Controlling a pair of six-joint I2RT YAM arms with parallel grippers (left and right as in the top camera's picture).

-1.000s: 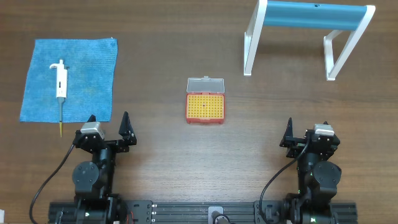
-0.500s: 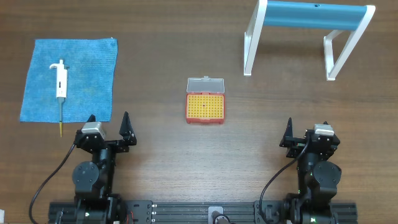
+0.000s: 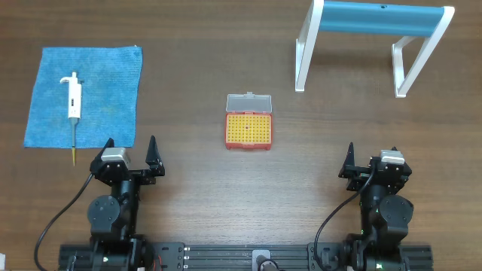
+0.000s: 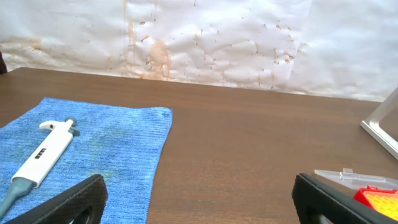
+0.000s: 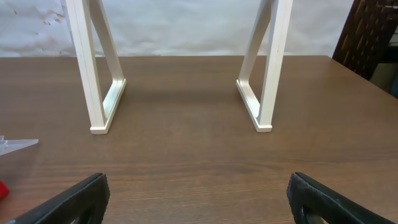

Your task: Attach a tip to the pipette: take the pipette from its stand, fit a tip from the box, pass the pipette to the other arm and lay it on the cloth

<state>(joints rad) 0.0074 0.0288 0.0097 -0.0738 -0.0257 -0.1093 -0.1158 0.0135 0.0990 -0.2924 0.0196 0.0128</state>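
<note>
A white pipette (image 3: 73,98) with a yellow tip lies on the blue cloth (image 3: 105,75) at the table's left; the tip end pokes past the cloth's near edge. The left wrist view has the pipette (image 4: 42,154) on the cloth (image 4: 118,149) too. The red tip box (image 3: 248,130) sits mid-table with its clear lid open, also seen as tip box (image 4: 373,190) from the left wrist. The pipette stand (image 3: 376,19), blue bar on white legs, is at the back right. My left gripper (image 3: 129,150) is open near its base, short of the cloth. My right gripper (image 3: 369,156) is open near its base.
The stand's white legs (image 5: 102,81) rise ahead of the right gripper. Bare brown table (image 3: 301,165) lies between the tip box and both arm bases. A white wall (image 4: 217,37) backs the table's far edge.
The left gripper has turned very slightly; nothing else has moved.
</note>
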